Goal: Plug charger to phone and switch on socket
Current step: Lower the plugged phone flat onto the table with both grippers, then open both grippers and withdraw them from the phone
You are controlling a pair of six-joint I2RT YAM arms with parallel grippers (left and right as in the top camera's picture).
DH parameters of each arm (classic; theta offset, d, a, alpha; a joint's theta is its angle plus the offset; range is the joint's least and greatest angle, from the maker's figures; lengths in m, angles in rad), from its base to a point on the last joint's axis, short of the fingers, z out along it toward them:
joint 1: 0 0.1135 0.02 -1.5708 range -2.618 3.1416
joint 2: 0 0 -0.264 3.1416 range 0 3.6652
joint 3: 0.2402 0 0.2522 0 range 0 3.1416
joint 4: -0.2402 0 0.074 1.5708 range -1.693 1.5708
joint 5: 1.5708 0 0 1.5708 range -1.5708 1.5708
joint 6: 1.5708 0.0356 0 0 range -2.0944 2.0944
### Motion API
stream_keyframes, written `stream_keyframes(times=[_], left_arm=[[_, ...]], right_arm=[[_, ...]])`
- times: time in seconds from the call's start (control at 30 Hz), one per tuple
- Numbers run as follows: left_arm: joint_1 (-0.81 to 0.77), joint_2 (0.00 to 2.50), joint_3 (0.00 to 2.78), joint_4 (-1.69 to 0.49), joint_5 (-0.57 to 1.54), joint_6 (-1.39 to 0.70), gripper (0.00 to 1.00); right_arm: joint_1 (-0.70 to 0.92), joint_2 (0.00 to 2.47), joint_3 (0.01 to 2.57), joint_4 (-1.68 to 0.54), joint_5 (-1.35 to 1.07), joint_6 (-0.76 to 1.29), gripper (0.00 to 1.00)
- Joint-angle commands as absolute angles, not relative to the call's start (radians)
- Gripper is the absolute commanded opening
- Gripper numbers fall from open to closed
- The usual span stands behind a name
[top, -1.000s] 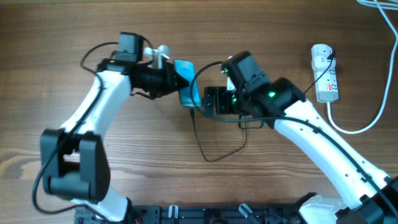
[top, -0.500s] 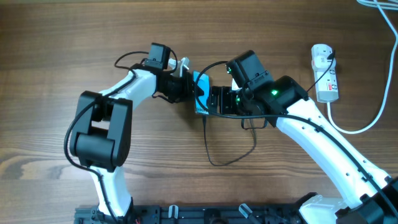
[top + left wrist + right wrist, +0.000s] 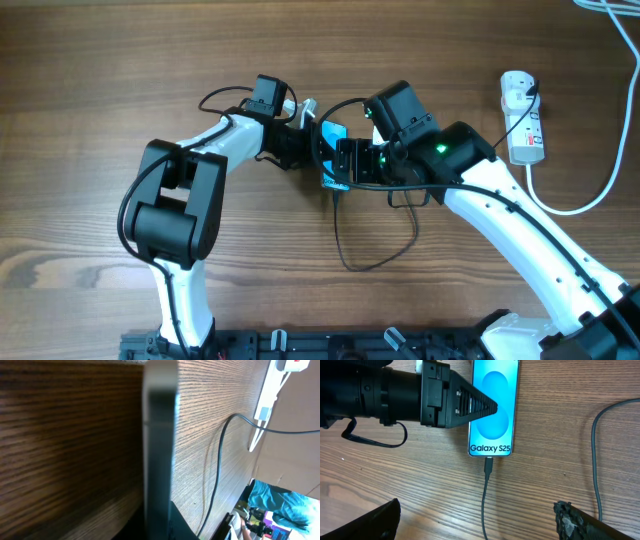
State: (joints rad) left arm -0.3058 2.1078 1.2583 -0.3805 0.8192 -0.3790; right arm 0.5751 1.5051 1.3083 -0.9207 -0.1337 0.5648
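The phone [image 3: 492, 407] shows a bright cyan screen with dark "Galaxy S25" lettering. The charger's small dark connector [image 3: 489, 465] sits in the phone's bottom edge, and its thin black cable [image 3: 345, 250] loops away over the wood. My left gripper [image 3: 318, 150] is shut on the phone's side, one black finger [image 3: 465, 405] lying across the screen. In the left wrist view the phone's edge [image 3: 160, 450] fills the middle. My right gripper [image 3: 480, 522] hangs wide open above the cable, at the phone's right side. The white socket [image 3: 525, 120] lies far right, apart from both grippers.
A thick white cord [image 3: 600, 195] curves from the socket toward the right table edge. The charger's cable runs up to the socket [image 3: 530, 95]. Both arms crowd the table's middle. Bare wood lies to the left and along the back.
My left arm has swung right and carried the phone toward the right gripper. The charger's loop has shifted right with it. The right arm has stayed put.
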Motion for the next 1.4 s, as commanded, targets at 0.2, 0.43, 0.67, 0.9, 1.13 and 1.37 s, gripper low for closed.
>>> stream_keyframes(times=[0.2, 0.43, 0.67, 0.9, 1.13, 1.37], left_arm=[[-0.305, 2.125, 1.262, -0.376, 0.771, -0.373, 0.21], [-0.305, 2.125, 1.262, -0.385, 0.701, -0.374, 0.29], [-0.305, 2.125, 1.262, -0.454, 0.554, -0.374, 0.4], [-0.305, 2.125, 1.262, -0.473, 0.532, -0.373, 0.52], [-0.305, 2.125, 1.262, -0.52, 0.447, -0.374, 0.68], [-0.296, 2.124, 1.262, -0.577, 0.348, -0.373, 0.78]], right_arm=[[0.577, 1.489, 1.328, -0.933, -0.131, 0.579, 1.0], [0.577, 1.515, 1.327, -0.945, -0.131, 0.58, 1.0], [0.577, 1.58, 1.327, -0.985, -0.131, 0.587, 1.0], [0.577, 1.581, 1.327, -1.0, -0.127, 0.583, 1.0], [0.577, 1.581, 1.327, -1.016, -0.101, 0.583, 1.0], [0.574, 1.581, 1.327, -1.039, -0.022, 0.584, 0.99]])
